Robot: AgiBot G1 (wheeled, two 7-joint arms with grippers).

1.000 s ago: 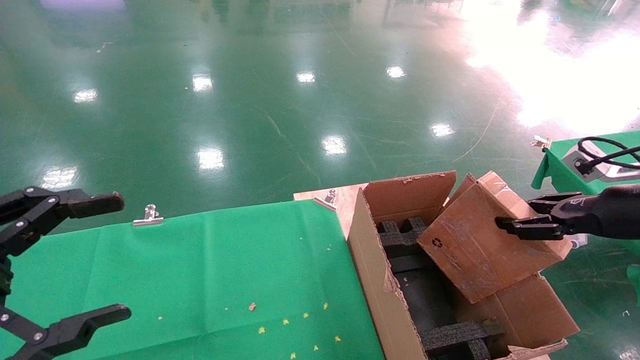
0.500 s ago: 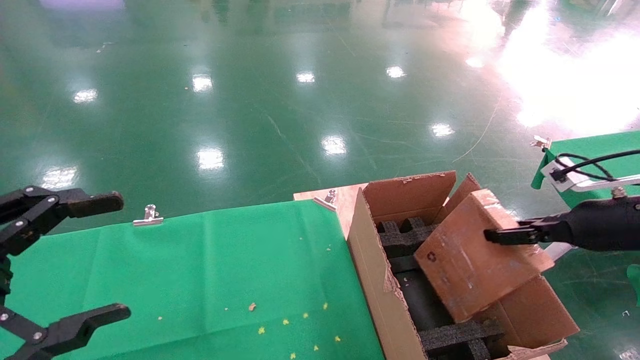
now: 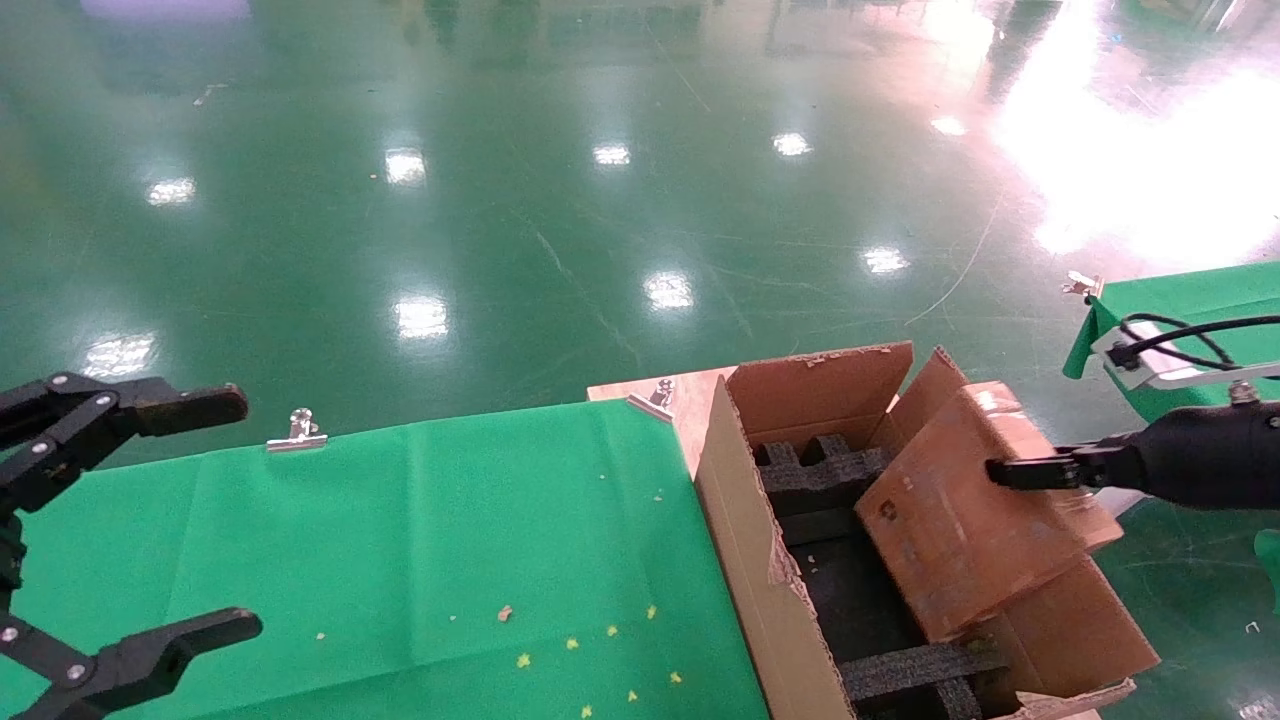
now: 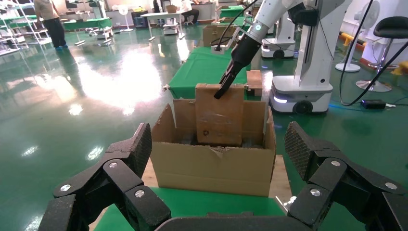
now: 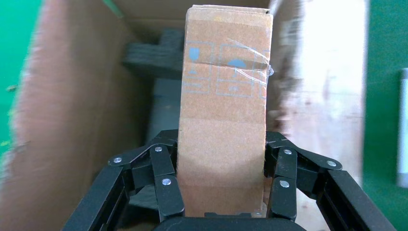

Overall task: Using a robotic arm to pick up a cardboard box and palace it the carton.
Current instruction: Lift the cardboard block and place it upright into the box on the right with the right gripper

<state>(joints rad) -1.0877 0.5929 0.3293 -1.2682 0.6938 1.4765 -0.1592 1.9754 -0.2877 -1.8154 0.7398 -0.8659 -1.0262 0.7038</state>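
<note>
Looks like a robotics lab or factory hall: glossy green epoxy floor (image 3: 500,200), green-clothed tables (image 4: 202,67), another white robot on a wheeled base (image 4: 308,53), shelving (image 4: 19,29).

The cardboard box (image 3: 960,520) leans tilted inside the carton (image 3: 745,560), which sits right of the cloth-covered surface (image 3: 400,560).
</note>
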